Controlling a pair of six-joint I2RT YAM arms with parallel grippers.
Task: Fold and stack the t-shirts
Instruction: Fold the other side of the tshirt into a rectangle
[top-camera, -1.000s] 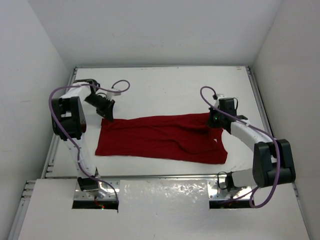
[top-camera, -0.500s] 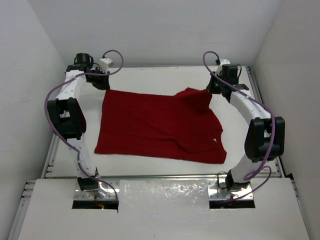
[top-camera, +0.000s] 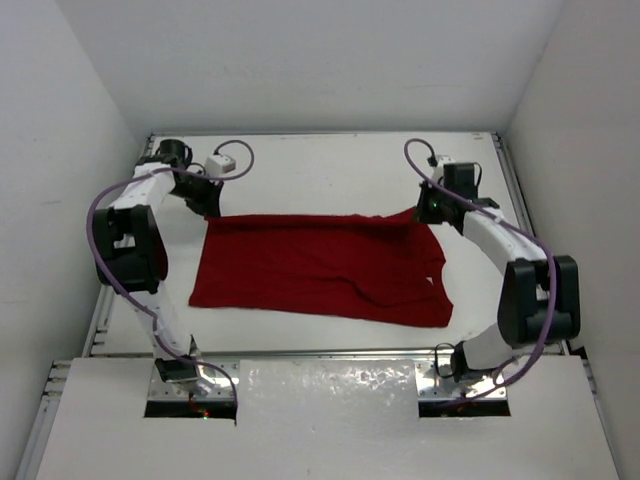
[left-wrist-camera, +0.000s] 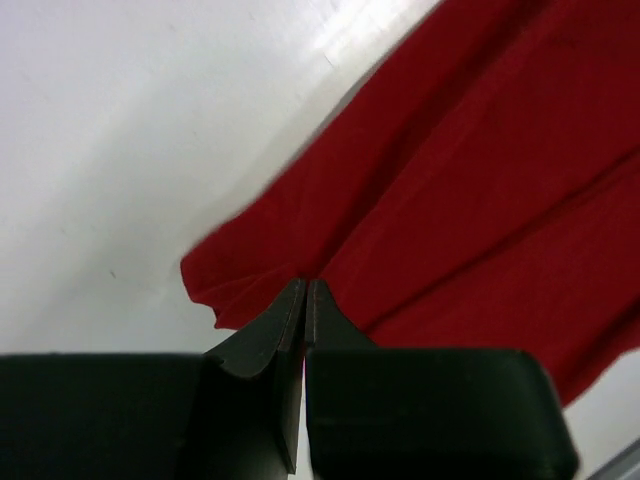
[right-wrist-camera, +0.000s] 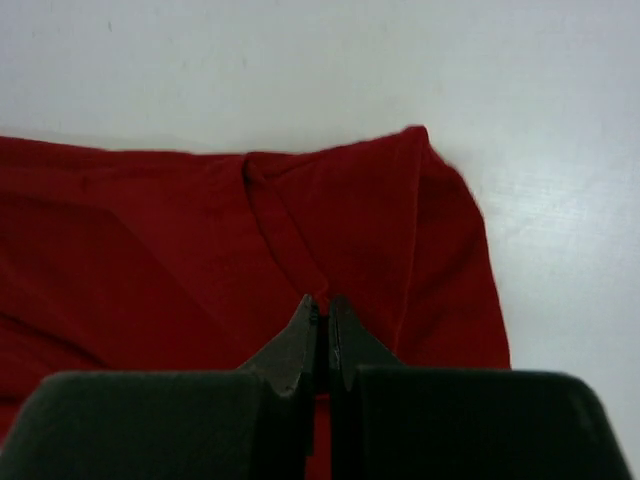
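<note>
Red t-shirt (top-camera: 320, 268), far edge lowered since before; both jaws pinch its cloth.

From above, the left gripper (top-camera: 208, 203) and right gripper (top-camera: 429, 209) are too small to show how their jaws stand, and each covers a far corner of the shirt (top-camera: 320, 268). In the left wrist view the shirt runs off the top and right edges, and the gripper's body is a dark blur along the bottom. The fingertips (left-wrist-camera: 330, 322) meet on the cloth, so what lies between them is hidden, though it seems to be a pinch of fabric. The right wrist view cuts the shirt at its left edge, and the fingers (right-wrist-camera: 290, 345) hide the cloth below them.
</note>
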